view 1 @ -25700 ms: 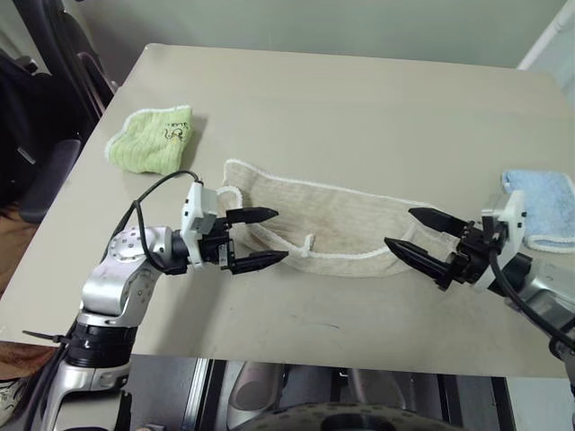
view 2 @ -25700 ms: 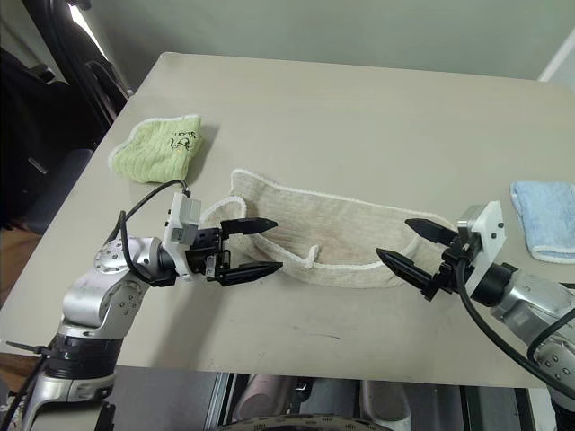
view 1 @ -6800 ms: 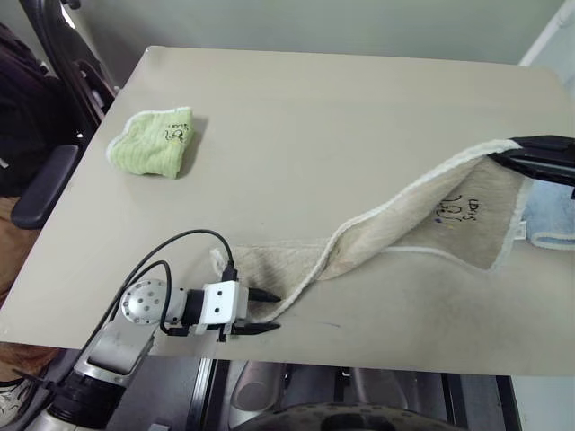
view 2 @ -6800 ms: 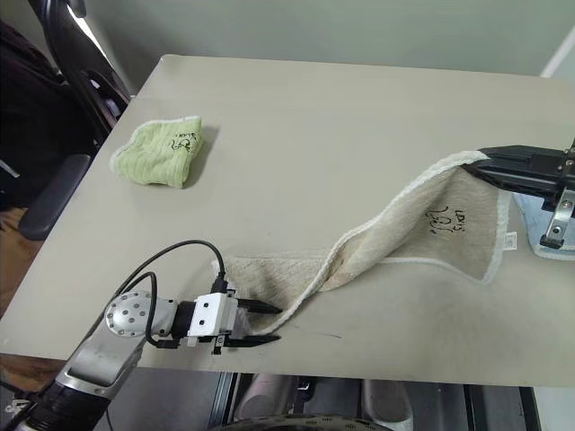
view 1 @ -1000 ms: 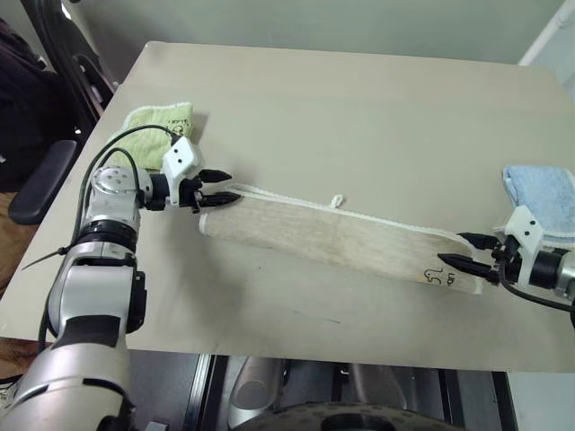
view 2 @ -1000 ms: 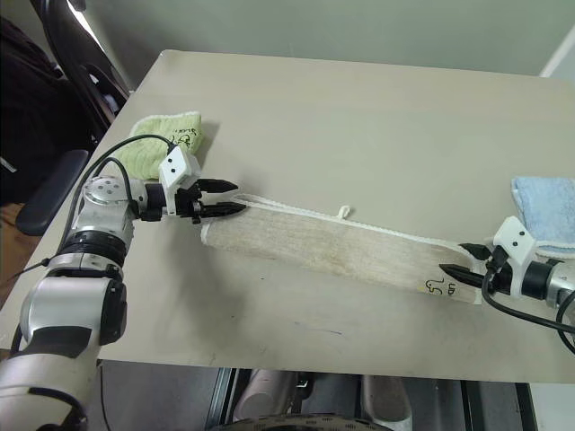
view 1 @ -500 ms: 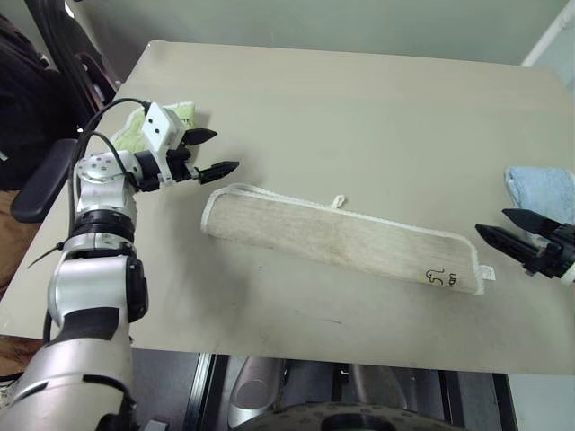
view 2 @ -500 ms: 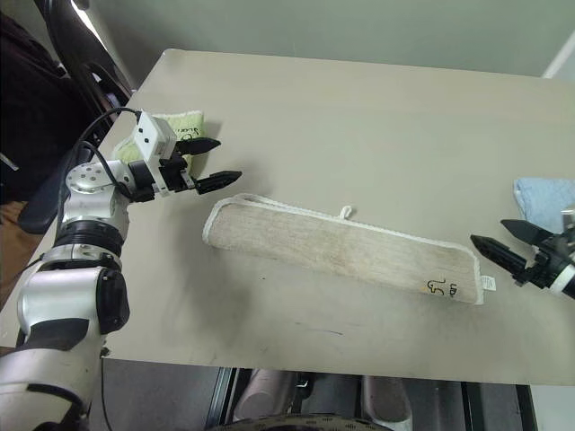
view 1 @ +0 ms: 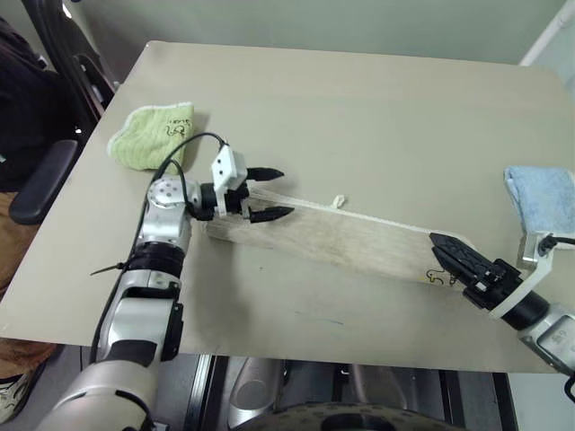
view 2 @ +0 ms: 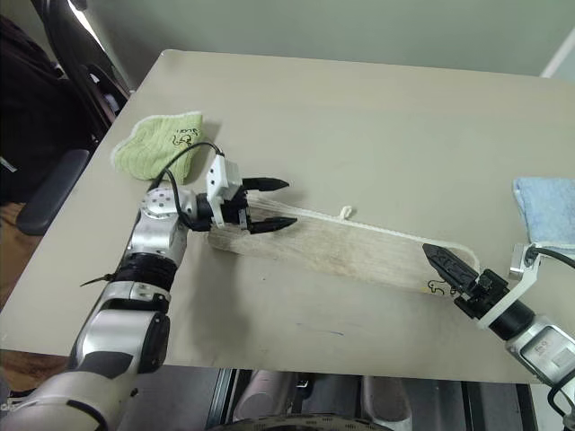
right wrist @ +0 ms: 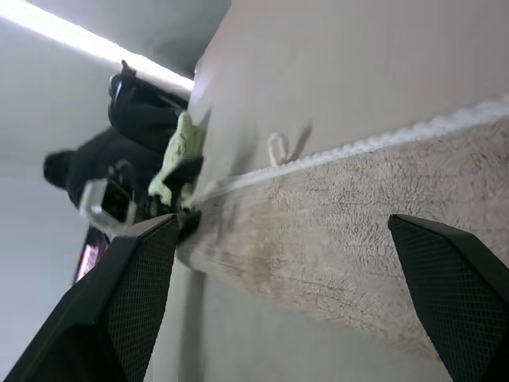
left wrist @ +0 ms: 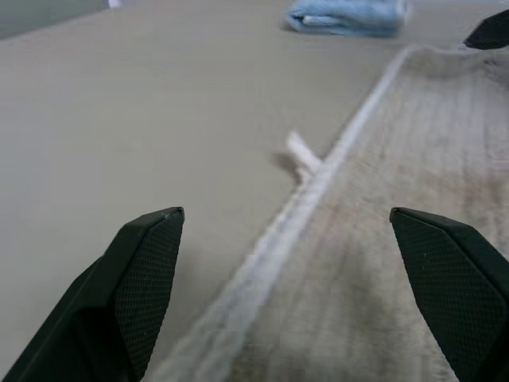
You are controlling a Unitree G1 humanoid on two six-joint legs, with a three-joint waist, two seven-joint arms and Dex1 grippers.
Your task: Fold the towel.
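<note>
Towel (view 1: 341,238): soft, limp, light terry strip. My left gripper (view 1: 268,193) at nine o'clock, right gripper (view 1: 458,256) at four, both spread, empty; grasp the ends.

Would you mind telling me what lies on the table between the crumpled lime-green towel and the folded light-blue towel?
The long beige terry towel lies between the lime-green towel and light-blue towel, with both open grippers over its ends, seen in both eye views.
</note>
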